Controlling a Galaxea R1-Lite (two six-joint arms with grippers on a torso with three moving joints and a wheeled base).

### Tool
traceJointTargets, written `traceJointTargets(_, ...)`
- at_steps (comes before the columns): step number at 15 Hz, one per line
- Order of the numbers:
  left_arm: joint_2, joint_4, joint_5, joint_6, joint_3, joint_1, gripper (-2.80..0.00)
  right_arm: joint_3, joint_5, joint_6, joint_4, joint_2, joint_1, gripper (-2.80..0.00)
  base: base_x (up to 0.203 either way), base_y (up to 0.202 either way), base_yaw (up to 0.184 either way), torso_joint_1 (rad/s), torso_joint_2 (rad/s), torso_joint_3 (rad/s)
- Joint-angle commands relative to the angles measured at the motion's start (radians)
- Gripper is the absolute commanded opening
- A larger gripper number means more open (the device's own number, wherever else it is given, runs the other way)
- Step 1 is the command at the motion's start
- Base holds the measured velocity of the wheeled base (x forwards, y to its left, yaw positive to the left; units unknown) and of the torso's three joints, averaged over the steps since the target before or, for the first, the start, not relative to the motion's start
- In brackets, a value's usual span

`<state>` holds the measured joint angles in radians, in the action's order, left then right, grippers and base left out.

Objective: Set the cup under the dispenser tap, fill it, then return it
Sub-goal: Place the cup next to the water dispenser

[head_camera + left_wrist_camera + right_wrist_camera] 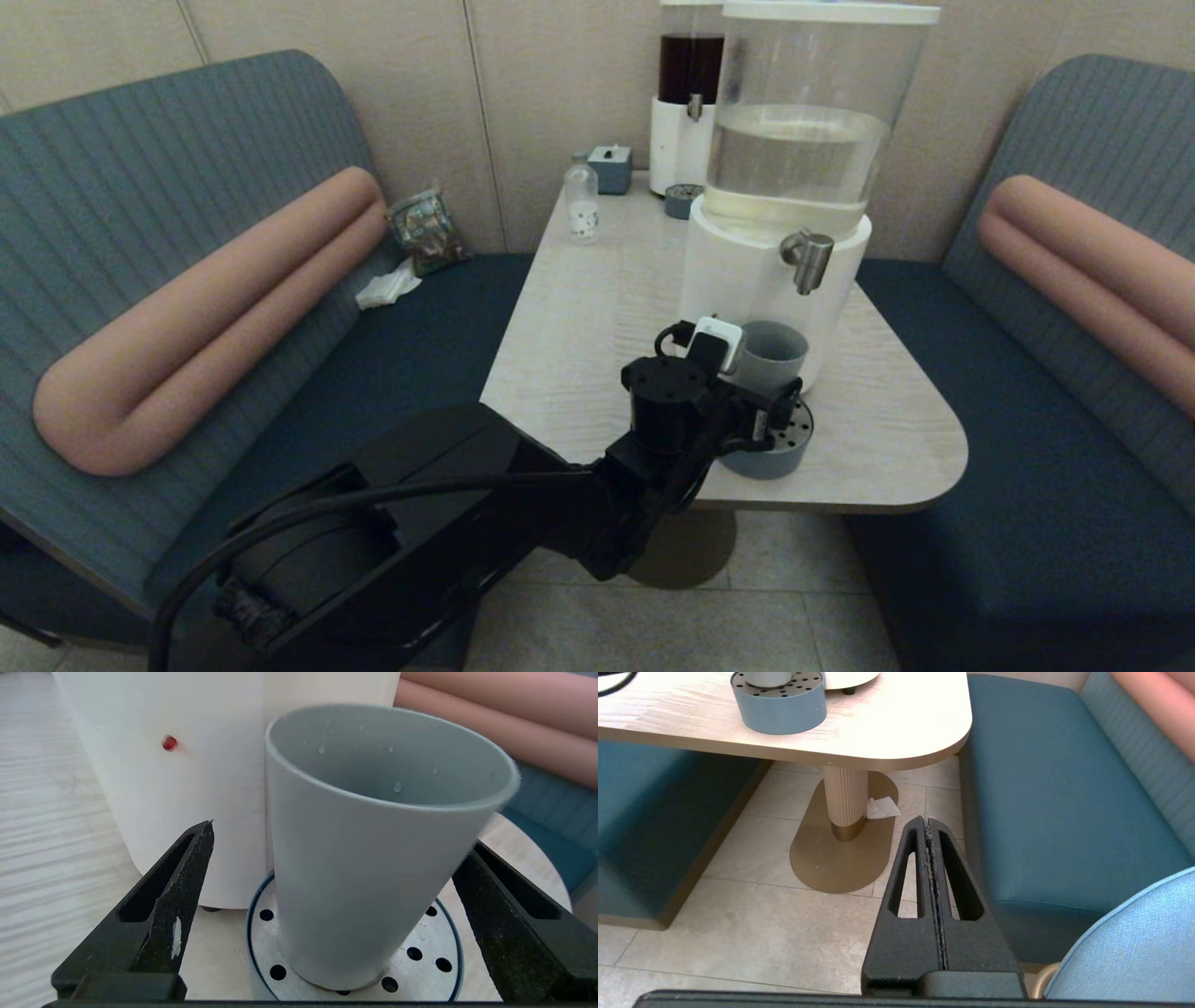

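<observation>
The grey-blue cup (773, 353) stands upright on the round perforated drip tray (782, 450), against the white base of the clear-water dispenser (747, 271). The silver dispenser tap (810, 258) sticks out above the cup's rim, slightly to its right. My left gripper (340, 835) is open, one finger (187, 872) well off the cup (364, 858), the other finger (495, 905) close by its opposite side. Water drops cling inside the cup; its bottom is hidden. My right gripper (928, 821) is shut and empty, low beside the right bench.
The dark-liquid dispenser (689, 103), its small drip tray (682, 199), a clear bottle (583, 198) and a small grey box (611, 168) stand at the table's back. Benches flank the table (579, 327). The table's rounded front edge lies just in front of the drip tray.
</observation>
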<state>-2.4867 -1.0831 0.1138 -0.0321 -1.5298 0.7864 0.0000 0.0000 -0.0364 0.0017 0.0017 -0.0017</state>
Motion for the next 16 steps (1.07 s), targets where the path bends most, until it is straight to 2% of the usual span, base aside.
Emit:
traceJointTargets(1, -0.014, -0.003, 0.001, 0.0, -0.013, -0.002, 0.0, 0.0, 0.0, 0.0, 0.0, 0.001, 0.0, -2.8, 0.0, 0.0, 0.0, 0.0, 0.0, 0.0)
traceJointTargets(6, -0.028, -0.006, 0.006, -0.008, -0.03, -0.004, 0.0, 0.0, 0.0, 0.0, 0.0, 0.001, 0.0, -2.8, 0.0, 0.0, 0.0, 0.0, 0.0, 0.0)
traceJointTargets(7, -0.028, -0.004, 0.009, -0.008, -0.03, -0.003, -2.25, 0.0, 0.0, 0.0, 0.0, 0.001, 0.0, -2.8, 0.0, 0.0, 0.0, 0.0, 0.0, 0.0)
traceJointTargets(8, -0.029, -0.007, 0.01, -0.008, -0.032, -0.003, -2.8, 0.0, 0.0, 0.0, 0.0, 0.001, 0.0, -2.8, 0.0, 0.0, 0.0, 0.0, 0.0, 0.0)
traceJointTargets(16, -0.019, -0.015, 0.013, -0.008, -0.028, -0.003, -2.8, 0.0, 0.0, 0.0, 0.0, 0.001, 0.0, -2.8, 0.0, 0.0, 0.0, 0.0, 0.0, 0.0)
